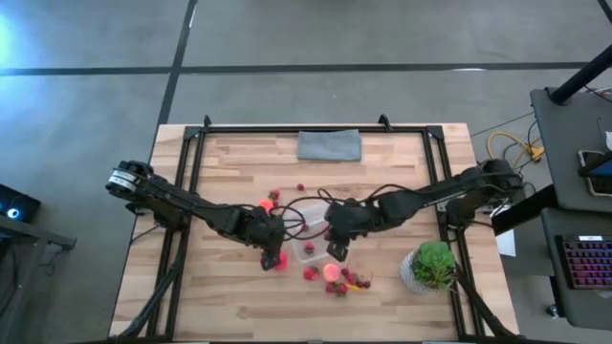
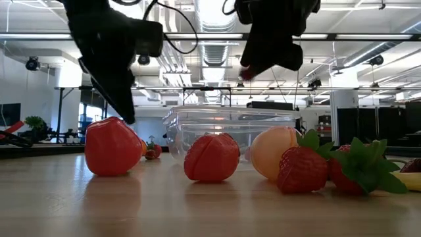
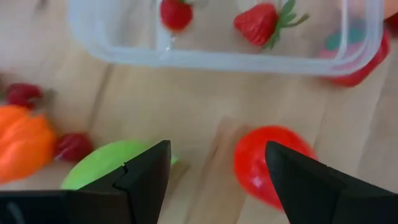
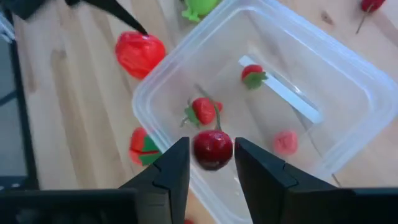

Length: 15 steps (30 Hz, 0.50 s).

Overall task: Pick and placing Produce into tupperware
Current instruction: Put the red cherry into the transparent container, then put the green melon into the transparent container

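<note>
While the right gripper [image 4: 211, 163] hangs above the tupperware [image 4: 339, 93] clenched on a dark-red cherry [image 4: 212, 149], the left gripper [image 3: 214, 171] stands released just beside the box, over some fruit.

Inside the tupperware: two strawberries [image 4: 202, 111], one small pink piece [image 4: 285, 142].

Just outside the tupperware, by the left gripper: one red fruit [image 3: 264, 163], one green fruit [image 3: 102, 162], one orange fruit [image 3: 22, 146], dark-red berries [image 3: 71, 147].

Near the tupperware's other side: a peach ball [image 2: 276, 151] and leafy strawberries [image 2: 304, 168].

Well apart from the tupperware: grey cloth [image 1: 329, 145], potted plant [image 1: 430, 267].
</note>
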Each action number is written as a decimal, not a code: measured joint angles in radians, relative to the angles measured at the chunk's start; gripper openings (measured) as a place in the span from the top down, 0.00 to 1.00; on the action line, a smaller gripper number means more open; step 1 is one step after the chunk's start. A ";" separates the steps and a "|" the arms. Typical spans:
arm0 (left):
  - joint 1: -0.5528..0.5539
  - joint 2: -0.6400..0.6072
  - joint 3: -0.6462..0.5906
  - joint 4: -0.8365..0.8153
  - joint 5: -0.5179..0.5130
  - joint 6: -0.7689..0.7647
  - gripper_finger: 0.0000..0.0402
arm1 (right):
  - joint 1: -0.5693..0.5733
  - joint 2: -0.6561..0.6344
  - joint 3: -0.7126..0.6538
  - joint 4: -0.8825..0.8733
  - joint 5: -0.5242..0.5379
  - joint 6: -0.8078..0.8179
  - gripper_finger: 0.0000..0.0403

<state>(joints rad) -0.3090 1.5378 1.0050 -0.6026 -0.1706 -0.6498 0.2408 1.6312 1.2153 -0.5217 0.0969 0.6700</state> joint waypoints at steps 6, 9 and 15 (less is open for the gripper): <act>-0.022 -0.126 -0.014 -0.017 -0.090 -0.024 0.39 | 0.000 0.007 -0.009 0.001 0.000 0.012 0.64; -0.022 -0.213 -0.063 0.055 -0.112 -0.025 0.39 | -0.006 0.007 -0.012 -0.002 0.017 0.027 0.58; -0.022 -0.382 -0.263 0.227 -0.123 -0.086 0.39 | -0.007 -0.013 -0.012 -0.013 0.035 0.029 0.47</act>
<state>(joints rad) -0.3309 1.1563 0.7420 -0.3752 -0.2932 -0.7359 0.2340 1.6179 1.2030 -0.5345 0.1314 0.6993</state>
